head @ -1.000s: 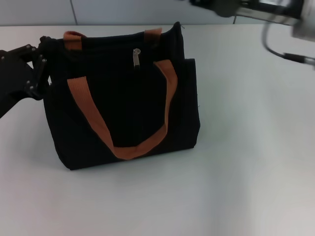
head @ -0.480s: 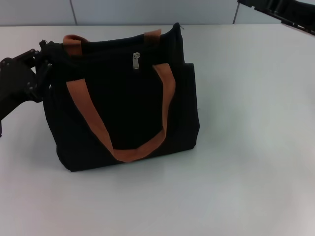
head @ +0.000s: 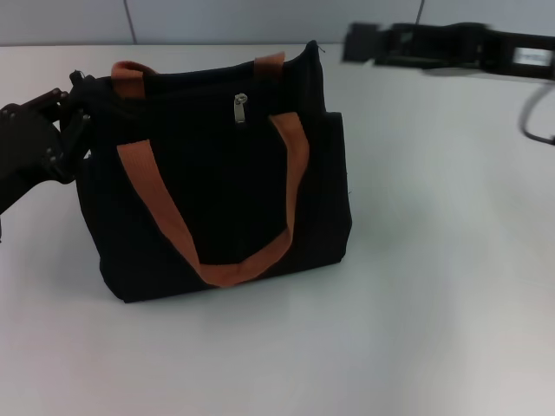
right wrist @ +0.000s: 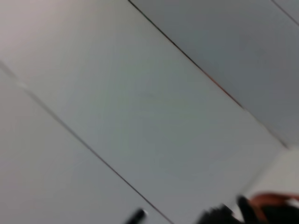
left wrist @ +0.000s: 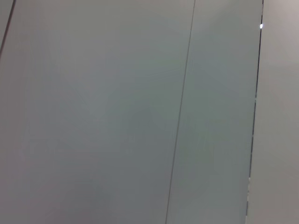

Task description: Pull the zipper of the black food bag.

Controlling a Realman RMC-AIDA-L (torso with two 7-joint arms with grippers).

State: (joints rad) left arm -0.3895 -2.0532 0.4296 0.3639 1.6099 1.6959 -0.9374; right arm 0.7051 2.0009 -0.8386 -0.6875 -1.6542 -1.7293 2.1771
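The black food bag point(head: 217, 191) stands upright on the white table point(head: 434, 260), left of centre in the head view. One orange-brown strap handle hangs down its front. The zipper's silver pull tab point(head: 240, 108) hangs near the top middle of the bag. My left gripper point(head: 76, 113) is pressed against the bag's upper left edge. My right arm reaches in from the upper right, and its gripper point(head: 357, 43) hovers just right of the bag's top right corner, apart from the bag. The right wrist view shows a strip of orange strap point(right wrist: 271, 200) at one edge.
Grey wall panels point(head: 260, 17) run behind the table. The left wrist view shows only these panels point(left wrist: 140, 112). The white table surface extends in front of and to the right of the bag.
My right arm has swung in from the upper right and now ends close to the bag's top right corner. The left gripper and the bag have hardly moved.
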